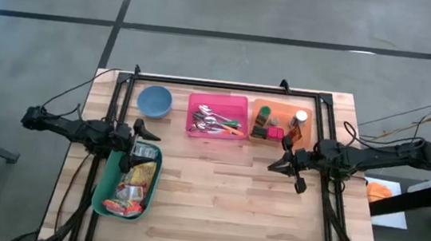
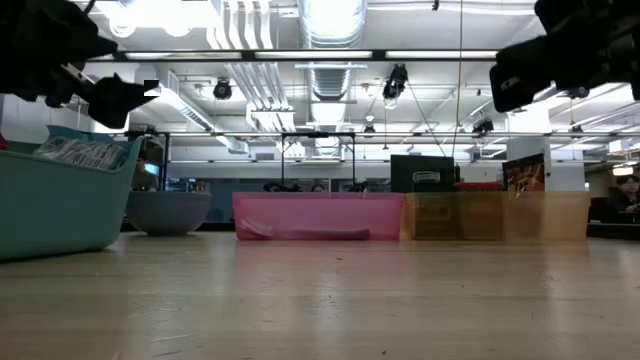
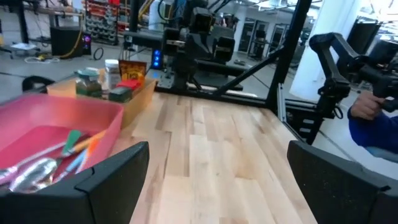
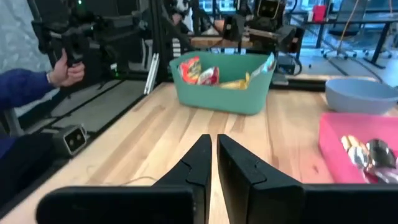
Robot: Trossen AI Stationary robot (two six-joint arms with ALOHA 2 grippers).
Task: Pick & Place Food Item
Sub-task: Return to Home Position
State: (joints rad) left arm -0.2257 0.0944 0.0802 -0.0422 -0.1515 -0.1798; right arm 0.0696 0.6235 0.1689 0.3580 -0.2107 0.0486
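Left gripper (image 3: pixel 217 149): my fingers are spread wide with nothing between them. It hangs between the teal bin (image 4: pixel 221 96) and the blue bowl (image 1: pixel 155 100).
Right gripper (image 4: pixel 214 138): my fingers are almost together, with only a thin slit, and hold nothing. It hangs over bare wood just beside the orange bin (image 1: pixel 284 110).
Food items: the snack packets (image 1: pixel 135 180) lie in the teal bin. The spice bottles (image 1: pixel 262 117) stand in the orange bin.
Spoons (image 1: pixel 209 122): they lie in the pink bin (image 1: pixel 217 105).
Step, as I judge: everything looks sorted, and only the pull-back to rest remains.
Risk on the left: if I retreat too low, an open finger may hook the teal bin's rim or knock the bowl.
Risk on the right: if my wrist swings toward the orange bin, it may push it and tip a bottle.
Risk beside the table: a person's hand (image 4: pixel 65 71) is near the edge.
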